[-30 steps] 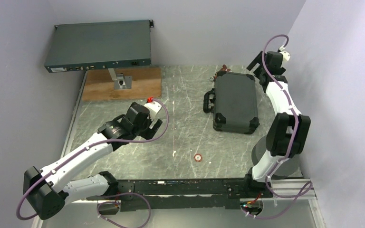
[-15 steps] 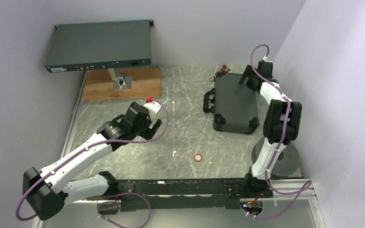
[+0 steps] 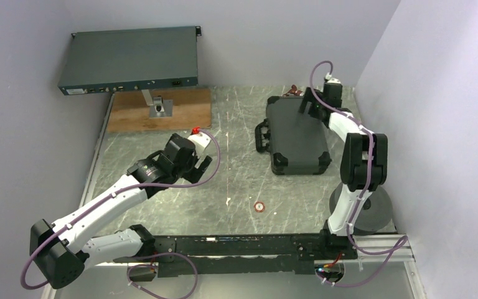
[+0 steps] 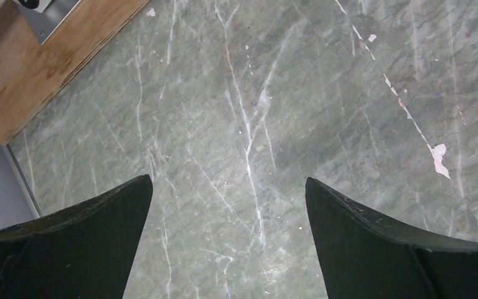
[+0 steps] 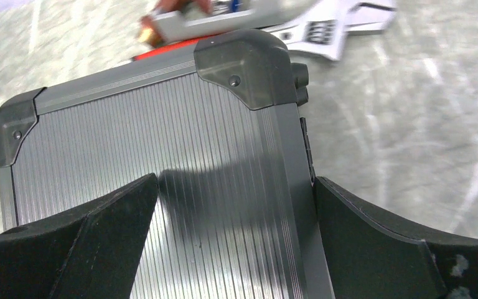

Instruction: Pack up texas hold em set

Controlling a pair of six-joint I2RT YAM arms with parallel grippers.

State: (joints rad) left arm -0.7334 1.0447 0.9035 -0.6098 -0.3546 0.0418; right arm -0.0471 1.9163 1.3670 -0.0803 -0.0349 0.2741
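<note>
black ribbed plastic: case (image 3: 295, 137), one, shut, lying flat on the right half of the table (image 3: 236, 180), long side running away from the arm bases. handle (image 3: 261, 134) on its left edge, facing the middle of the table. grey caps on the corners.

red and white: chip (image 3: 259, 206), one, small and round, flat on the table near the front middle, well apart from the case and from both pincers.

left pincer (image 3: 203, 163): released, jaws spread wide, nothing between them. hangs over bare grey veined table left of centre, near the front right corner of the board (image 3: 162, 112). its wrist view shows only table surface between the two black fingers, with a corner of the board at the upper left.

right pincer (image 3: 308, 107): released, jaws wide, grasping nothing. placed over the far right corner of the case. in its wrist view one finger (image 5: 68, 243) lies above the ribbed lid and the other (image 5: 398, 249) lies past the case's right edge, above the table. a shadow falls on the ribs between them. whether a finger touches the lid cannot be told.

silver and red: wrench (image 5: 342, 31), one, on the table just beyond the far end of the case, blurred.

grey-blue metal: rack box (image 3: 131, 59), one, flat, raised on a stand above the wooden board at the far left.
</note>
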